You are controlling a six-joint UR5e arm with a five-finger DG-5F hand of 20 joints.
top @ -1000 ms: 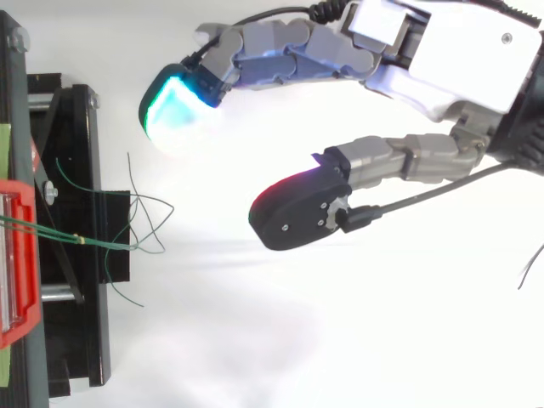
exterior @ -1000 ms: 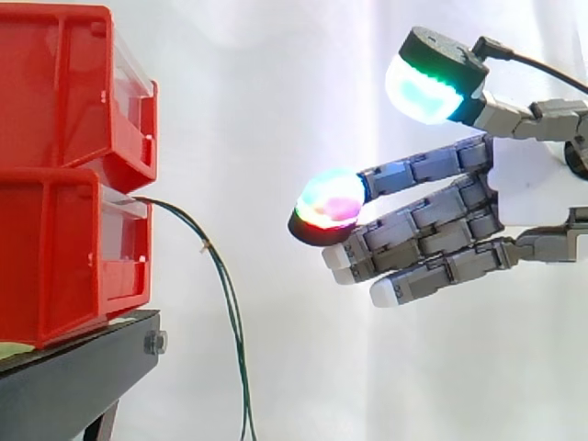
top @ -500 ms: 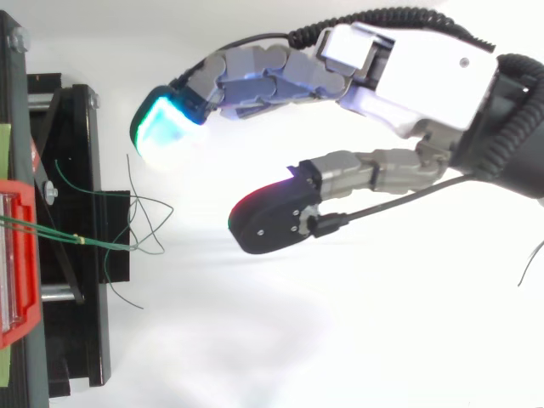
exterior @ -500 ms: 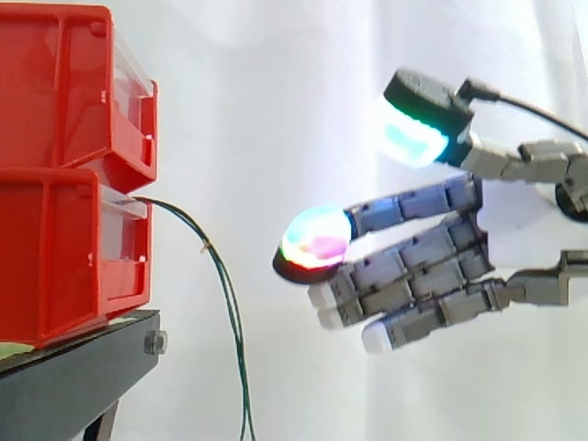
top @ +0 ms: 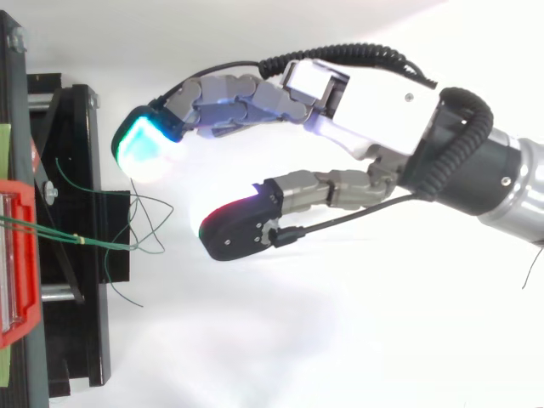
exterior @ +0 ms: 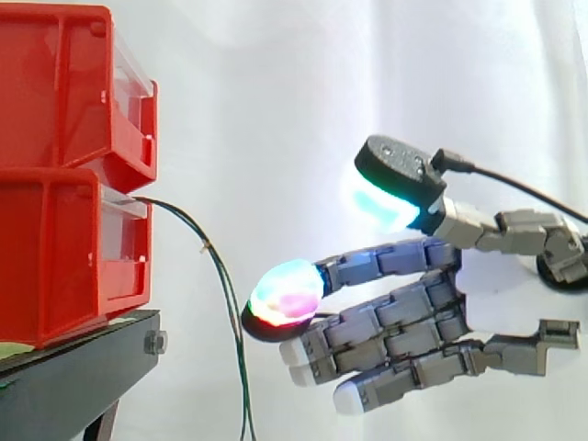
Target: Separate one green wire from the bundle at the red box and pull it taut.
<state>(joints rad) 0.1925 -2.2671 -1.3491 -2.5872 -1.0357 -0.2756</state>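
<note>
A thin bundle of green wires [exterior: 220, 276] leaves the lower red box [exterior: 73, 257] and droops down past the black stand. From above, the green wires [top: 127, 229] fan into several loose ends over the stand's edge. My hand [top: 374, 119] reaches in from the right, fingers straight and spread, thumb apart, nothing between them. Its lowest glowing fingertip [exterior: 285, 296] hangs just right of the wires, a small gap away. The hand [exterior: 413, 312] sits level with the lower box's base.
Two red boxes are stacked, the upper red box [exterior: 78, 87] on the lower one, on a black stand [exterior: 83, 377] at the left. A white curtain lies behind. Free room stretches right of the wires and below the hand.
The hand has moved left toward the wires and dropped lower across the frames. Its fingers stay spread. The wires hang as before.
</note>
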